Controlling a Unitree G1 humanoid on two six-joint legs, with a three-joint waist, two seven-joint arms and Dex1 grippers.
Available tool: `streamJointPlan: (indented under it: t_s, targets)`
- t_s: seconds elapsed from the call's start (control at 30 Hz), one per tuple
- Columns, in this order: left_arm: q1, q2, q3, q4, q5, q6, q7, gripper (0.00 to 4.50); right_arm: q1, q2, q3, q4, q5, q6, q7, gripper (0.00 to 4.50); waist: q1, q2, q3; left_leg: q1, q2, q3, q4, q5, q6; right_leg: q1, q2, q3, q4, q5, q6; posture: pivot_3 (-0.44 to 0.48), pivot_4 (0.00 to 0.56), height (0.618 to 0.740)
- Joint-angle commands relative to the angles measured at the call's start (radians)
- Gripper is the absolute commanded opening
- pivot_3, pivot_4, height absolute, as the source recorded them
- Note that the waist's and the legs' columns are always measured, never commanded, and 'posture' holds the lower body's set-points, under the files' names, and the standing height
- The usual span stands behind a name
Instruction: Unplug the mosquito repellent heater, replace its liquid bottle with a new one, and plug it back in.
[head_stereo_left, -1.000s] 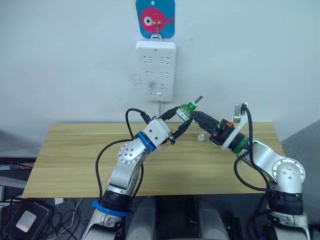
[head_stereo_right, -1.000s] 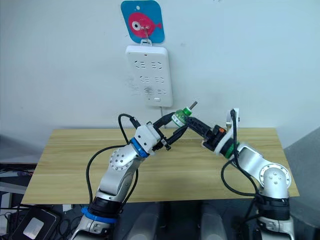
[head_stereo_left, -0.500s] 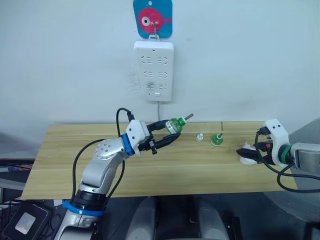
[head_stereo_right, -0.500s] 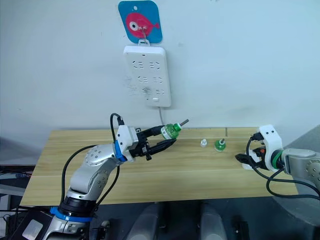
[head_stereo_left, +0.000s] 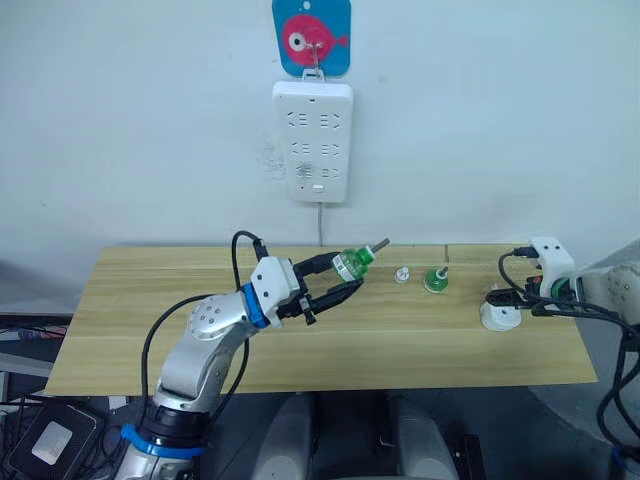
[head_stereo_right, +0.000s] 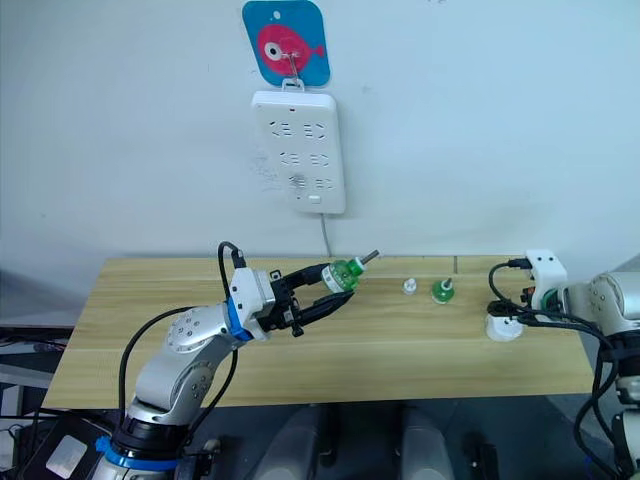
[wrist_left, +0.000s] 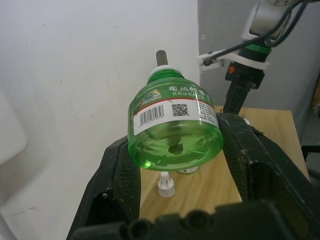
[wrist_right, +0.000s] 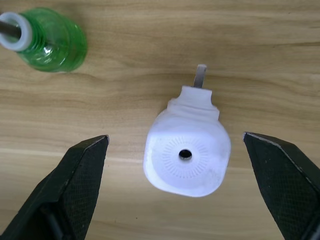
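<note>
A: Where's the mosquito repellent heater (wrist_right: 187, 153) relative to our fingers?

B: It sits on the wooden surface (head_stereo_left: 120, 330) at the right end, unplugged, vent up, one plug prong showing. Our right gripper (wrist_right: 182, 200) hangs right above it, fingers (wrist_right: 75, 180) spread wide with the heater between them, not touching.

A: And the left?

B: Our left gripper (head_stereo_left: 336, 280) is raised over the middle of the surface, fingers pinching a green liquid bottle (wrist_left: 174, 124) by its base. The bottle is tilted, wick pointing toward the far right.

A: Counts?

B: We see one heater. Two green bottles: the held one, and a second bottle (head_stereo_left: 435, 279) standing upright on the surface, left of the heater and farther back. One small white cap (head_stereo_left: 401, 274) just left of that standing bottle. One power strip (head_stereo_left: 313, 142) on the wall, hanging under a blue fish hook plate (head_stereo_left: 312, 38), well apart from the heater.
</note>
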Motion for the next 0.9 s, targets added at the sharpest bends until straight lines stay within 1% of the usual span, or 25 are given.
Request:
streamJointPlan:
  t_s: [0.03, 0.23, 0.37, 0.47, 0.5, 0.57, 0.63, 0.67, 0.7, 0.73, 0.77, 0.83, 0.9]
  targets:
    - [0.011, 0.003, 0.005, -0.055, -0.010, -0.004, 0.008, 2.22, -0.009, -0.007, 0.032, 0.036, -0.076, -0.020, 0.055, 4.49, 0.001, 0.000, 0.000, 0.000, 0.000, 0.000, 0.000, 0.000, 0.000, 0.000, 0.000, 0.000, 0.000, 0.000, 0.000, 0.142, 0.276, 0.740]
    - [0.025, 0.014, -0.002, -0.054, 0.001, -0.012, 0.005, 2.22, -0.039, 0.027, 0.071, 0.131, -0.175, -0.089, 0.136, 4.49, 0.008, 0.000, 0.000, 0.000, 0.000, 0.000, 0.000, 0.000, 0.000, 0.000, 0.000, 0.000, 0.000, 0.000, 0.000, 0.147, 0.284, 0.740]
    - [0.022, 0.017, -0.006, -0.056, 0.005, -0.010, 0.004, 2.22, -0.081, 0.064, 0.055, 0.236, -0.225, -0.140, 0.173, 4.49, 0.008, 0.000, 0.001, 0.000, 0.000, 0.001, 0.000, 0.000, 0.000, 0.000, 0.000, 0.000, 0.000, 0.000, 0.000, 0.149, 0.284, 0.740]
    - [0.019, 0.023, -0.002, -0.052, 0.013, -0.002, 0.012, 2.22, -0.091, 0.074, 0.060, 0.272, -0.251, -0.157, 0.212, 4.49, 0.016, 0.000, 0.001, 0.000, 0.000, 0.000, 0.000, 0.000, 0.000, 0.000, 0.000, 0.000, -0.001, 0.000, 0.000, 0.148, 0.286, 0.740]
    - [0.013, 0.024, 0.000, -0.047, 0.014, -0.002, 0.012, 2.22, -0.095, 0.079, 0.059, 0.280, -0.249, -0.145, 0.230, 4.32, 0.018, 0.000, 0.001, 0.000, 0.000, 0.000, 0.000, 0.000, 0.000, 0.000, 0.000, 0.000, -0.001, 0.000, 0.000, 0.145, 0.286, 0.740]
    - [-0.001, 0.026, 0.003, -0.035, 0.013, 0.000, 0.011, 2.22, -0.094, 0.084, 0.060, 0.289, -0.257, -0.136, 0.253, 3.87, 0.019, 0.000, 0.001, 0.000, 0.000, 0.000, -0.001, 0.000, 0.000, 0.000, 0.000, 0.000, -0.001, 0.000, 0.000, 0.141, 0.288, 0.740]
    - [-0.012, 0.027, 0.006, -0.028, 0.010, 0.004, 0.011, 2.22, -0.092, 0.086, 0.059, 0.294, -0.266, -0.124, 0.266, 3.19, 0.020, 0.000, 0.001, 0.000, 0.000, 0.000, -0.001, 0.000, 0.000, 0.000, 0.000, 0.000, -0.001, 0.000, 0.000, 0.138, 0.286, 0.740]
    - [-0.017, 0.028, 0.006, -0.027, 0.009, 0.006, 0.008, 2.22, -0.087, 0.081, 0.063, 0.295, -0.275, -0.125, 0.275, 2.80, 0.020, 0.000, 0.001, 0.000, 0.000, 0.000, -0.001, 0.000, 0.000, 0.000, 0.000, 0.000, -0.001, 0.000, 0.000, 0.138, 0.286, 0.740]
    - [-0.020, 0.030, 0.006, -0.026, 0.008, 0.008, 0.006, 2.22, -0.083, 0.076, 0.066, 0.294, -0.281, -0.124, 0.282, 2.50, 0.020, 0.000, 0.001, 0.000, 0.000, 0.000, -0.001, 0.000, 0.000, 0.000, 0.000, 0.000, -0.001, 0.000, 0.000, 0.131, 0.286, 0.740]
    - [-0.022, 0.031, 0.006, -0.024, 0.007, 0.009, 0.004, 2.22, -0.078, 0.073, 0.067, 0.294, -0.288, -0.127, 0.288, 2.06, 0.020, 0.000, 0.001, 0.000, 0.000, 0.000, -0.001, 0.000, 0.000, 0.000, 0.000, 0.000, -0.001, 0.000, 0.000, 0.131, 0.286, 0.740]
    - [-0.024, 0.032, 0.006, -0.023, 0.007, 0.010, 0.002, 2.22, -0.074, 0.070, 0.067, 0.293, -0.295, -0.129, 0.293, 1.74, 0.020, 0.000, 0.001, 0.000, 0.000, 0.000, -0.001, 0.000, 0.000, 0.000, 0.000, 0.000, -0.001, 0.000, 0.000, 0.126, 0.285, 0.740]
    - [-0.028, 0.033, 0.004, -0.018, 0.008, 0.011, -0.001, 2.22, -0.069, 0.069, 0.060, 0.290, -0.307, -0.133, 0.300, 0.94, 0.020, 0.000, 0.001, 0.000, 0.000, 0.000, -0.001, 0.000, 0.000, 0.000, 0.000, 0.000, -0.001, 0.000, 0.000, 0.126, 0.285, 0.740]
    - [-0.030, 0.032, 0.003, -0.015, 0.008, 0.011, -0.004, 2.22, -0.061, 0.065, 0.051, 0.279, -0.317, -0.141, 0.306, 0.25, 0.020, 0.000, 0.001, 0.000, 0.000, 0.000, -0.001, 0.000, 0.000, 0.000, 0.000, 0.000, -0.001, 0.000, 0.000, 0.117, 0.285, 0.740]
